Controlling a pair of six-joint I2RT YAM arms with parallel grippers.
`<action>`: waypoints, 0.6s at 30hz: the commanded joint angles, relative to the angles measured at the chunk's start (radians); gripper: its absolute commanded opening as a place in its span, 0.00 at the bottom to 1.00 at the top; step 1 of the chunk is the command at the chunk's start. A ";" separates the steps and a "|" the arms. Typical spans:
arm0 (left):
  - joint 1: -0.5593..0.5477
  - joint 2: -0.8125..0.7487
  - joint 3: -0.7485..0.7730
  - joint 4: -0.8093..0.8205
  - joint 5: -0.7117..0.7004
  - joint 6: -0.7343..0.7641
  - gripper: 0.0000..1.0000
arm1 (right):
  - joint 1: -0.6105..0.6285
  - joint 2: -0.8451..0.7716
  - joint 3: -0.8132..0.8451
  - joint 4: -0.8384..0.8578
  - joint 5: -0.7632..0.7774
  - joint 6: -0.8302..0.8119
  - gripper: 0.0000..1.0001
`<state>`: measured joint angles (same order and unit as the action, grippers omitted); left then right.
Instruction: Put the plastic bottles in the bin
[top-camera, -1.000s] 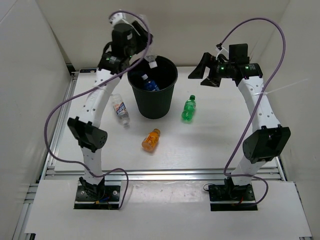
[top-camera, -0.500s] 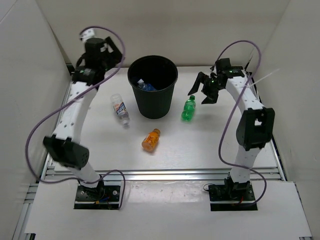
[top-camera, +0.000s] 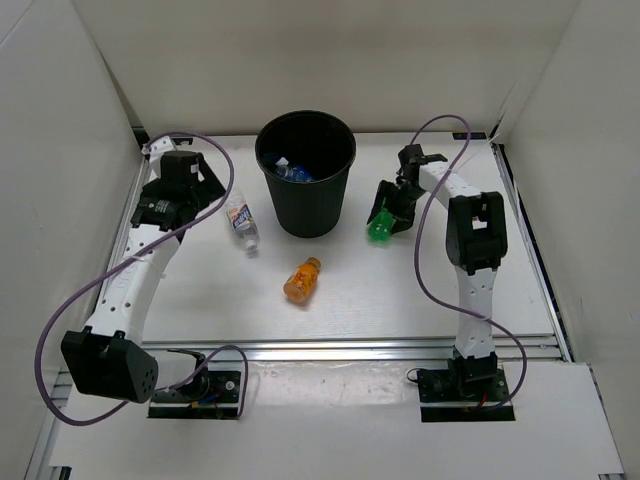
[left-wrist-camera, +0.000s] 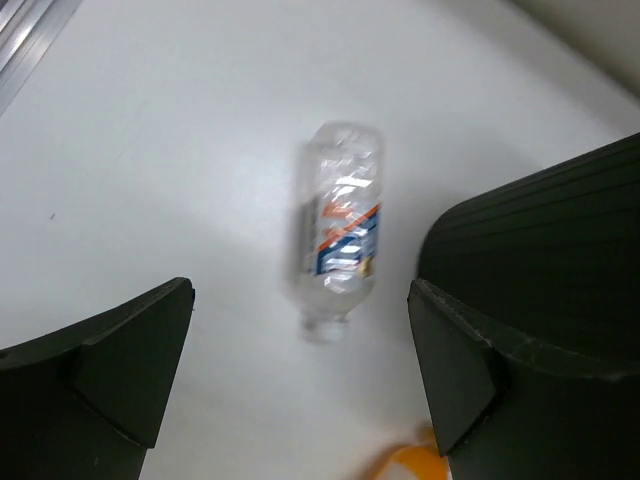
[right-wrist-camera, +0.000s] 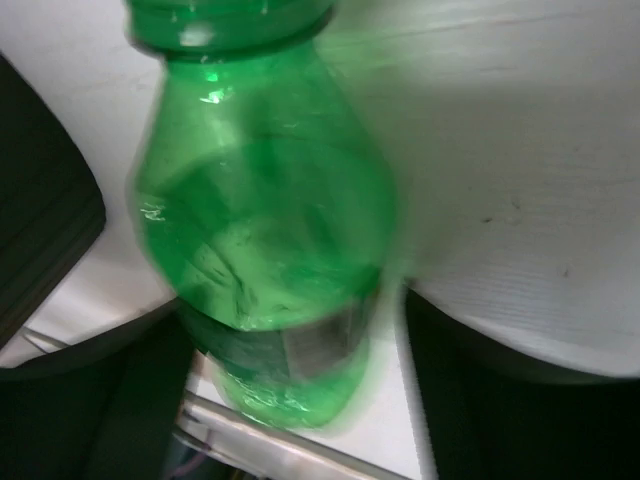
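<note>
Currently the left end effector (left-wrist-camera: 300, 290) is spread wide, a clear bottle (left-wrist-camera: 340, 235) lying on the desk (top-camera: 400, 290) below, between its fingers. The right end effector (top-camera: 383, 212) is spread around the green bottle (right-wrist-camera: 265, 230), not yet pinching it. The bin (top-camera: 305, 205) stands between both end effectors.

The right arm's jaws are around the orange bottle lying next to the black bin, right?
Not quite. The right arm's jaws are around the green bottle lying next to the black bin. The right wrist view shows it between them. The orange bottle lies by itself nearer the front of the table, as the top view shows.
</note>
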<state>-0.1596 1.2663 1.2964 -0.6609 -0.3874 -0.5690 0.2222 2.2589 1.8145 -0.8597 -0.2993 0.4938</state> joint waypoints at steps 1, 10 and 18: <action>0.002 -0.050 -0.052 -0.026 -0.053 0.024 1.00 | -0.007 -0.018 -0.006 -0.010 0.022 0.005 0.71; 0.002 -0.013 -0.151 -0.026 -0.148 -0.121 1.00 | -0.017 -0.269 0.064 -0.028 0.083 0.048 0.31; 0.002 0.073 -0.249 -0.026 -0.202 -0.253 1.00 | 0.014 -0.435 0.285 0.224 -0.153 0.080 0.34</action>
<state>-0.1596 1.3300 1.0733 -0.6811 -0.5446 -0.7582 0.2119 1.8633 1.9938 -0.7803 -0.3241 0.5552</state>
